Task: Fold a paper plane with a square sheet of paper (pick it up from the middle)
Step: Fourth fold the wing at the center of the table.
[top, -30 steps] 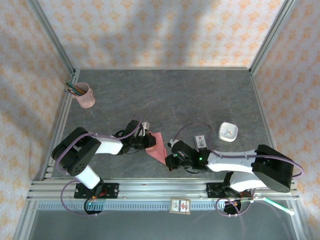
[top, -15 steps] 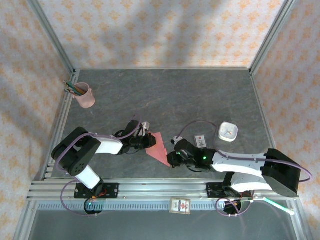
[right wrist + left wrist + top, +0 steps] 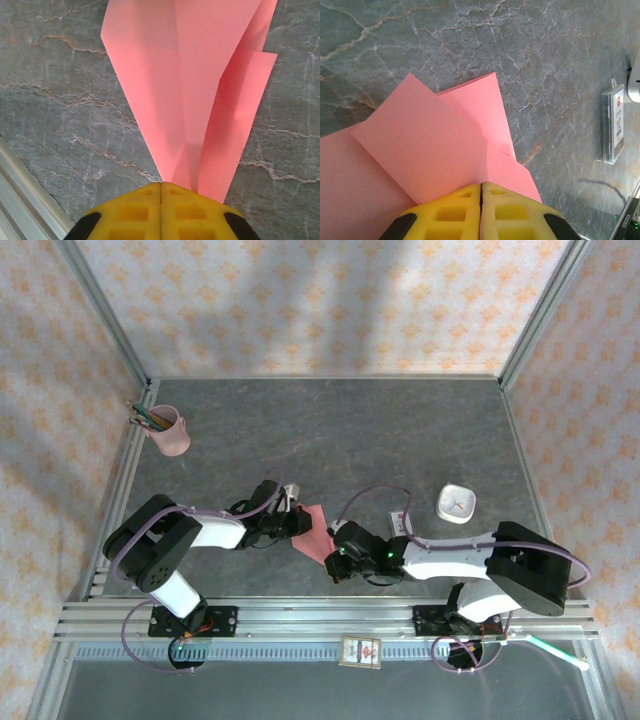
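Observation:
The salmon-pink sheet of paper (image 3: 316, 533) lies mid-table, folded into a narrow pointed paper plane shape with loose flaps. My left gripper (image 3: 299, 523) sits at its left side, shut. In the left wrist view a raised flap of the paper (image 3: 430, 145) runs into the closed yellow fingertips of my left gripper (image 3: 481, 185). My right gripper (image 3: 334, 562) is at the near tip, also shut. In the right wrist view the layers of the paper (image 3: 165, 75) narrow down into the seam between the fingertips of my right gripper (image 3: 161, 184).
A pink pencil cup (image 3: 170, 430) stands at the back left. A small white box (image 3: 456, 503) and a white-and-black tag box (image 3: 400, 522) lie right of the paper. The tag box (image 3: 613, 125) is near the right arm. An aluminium rail (image 3: 300, 620) lines the front edge.
My right gripper has shifted a little left along the paper's near tip, and the right arm's elbow has swung. The left arm and the paper's left side have stayed put.

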`<action>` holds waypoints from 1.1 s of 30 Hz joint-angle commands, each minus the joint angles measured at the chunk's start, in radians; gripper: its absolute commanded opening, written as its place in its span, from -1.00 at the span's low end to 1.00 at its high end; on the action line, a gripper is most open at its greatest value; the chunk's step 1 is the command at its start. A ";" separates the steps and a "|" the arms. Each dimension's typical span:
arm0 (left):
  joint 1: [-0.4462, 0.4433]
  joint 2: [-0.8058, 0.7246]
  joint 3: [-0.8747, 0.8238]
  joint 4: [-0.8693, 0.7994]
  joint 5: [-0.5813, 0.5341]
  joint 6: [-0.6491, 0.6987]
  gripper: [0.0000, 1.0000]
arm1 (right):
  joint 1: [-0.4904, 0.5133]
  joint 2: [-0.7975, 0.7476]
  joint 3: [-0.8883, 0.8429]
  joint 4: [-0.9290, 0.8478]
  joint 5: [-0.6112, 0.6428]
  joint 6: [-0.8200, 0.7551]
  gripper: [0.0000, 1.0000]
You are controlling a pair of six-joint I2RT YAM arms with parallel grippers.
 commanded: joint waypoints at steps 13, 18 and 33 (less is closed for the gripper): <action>0.012 0.009 -0.005 -0.088 -0.038 0.026 -0.77 | -0.034 0.010 -0.023 0.041 0.008 0.002 -0.90; 0.012 0.012 -0.009 -0.083 -0.039 0.025 -0.77 | -0.034 0.012 -0.071 0.060 -0.008 0.025 -0.90; 0.017 0.032 -0.002 -0.123 -0.079 0.039 -0.77 | -0.028 -0.057 -0.148 0.036 -0.026 0.059 -0.92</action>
